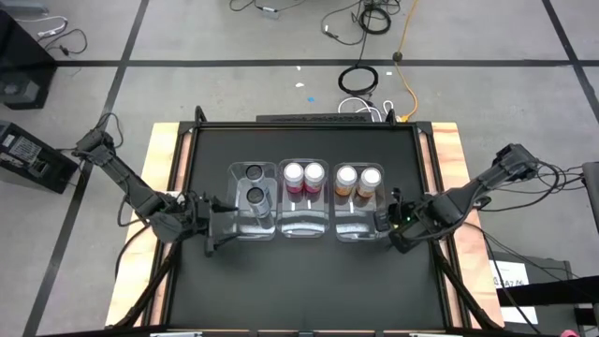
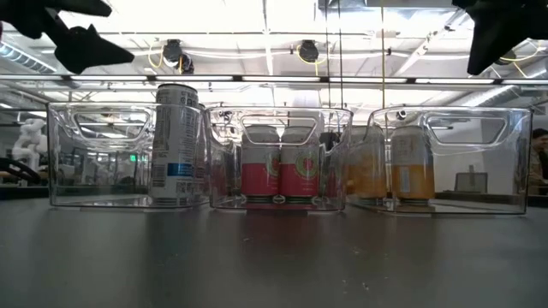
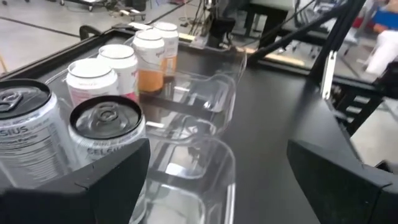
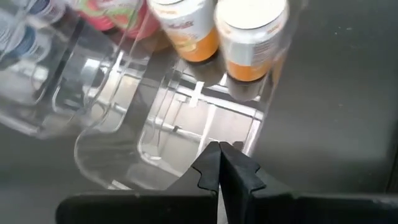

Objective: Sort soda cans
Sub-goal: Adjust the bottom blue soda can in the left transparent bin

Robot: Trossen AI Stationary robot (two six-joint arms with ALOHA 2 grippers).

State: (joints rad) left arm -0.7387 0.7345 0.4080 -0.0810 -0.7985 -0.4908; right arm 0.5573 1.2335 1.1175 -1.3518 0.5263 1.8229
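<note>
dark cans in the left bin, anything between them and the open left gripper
From the side, yes: the clear wall of the left bin stands between the open left gripper and the two dark cans. Nothing visible covers the bin's open top, so the cans look reachable from above.

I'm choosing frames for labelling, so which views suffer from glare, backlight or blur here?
Low view: bright ceiling lights backlight the clear bins, so the arms read as silhouettes. Left wrist view: its own open left gripper is blurred up close. Right wrist view: glare streaks the bin wall.
</note>
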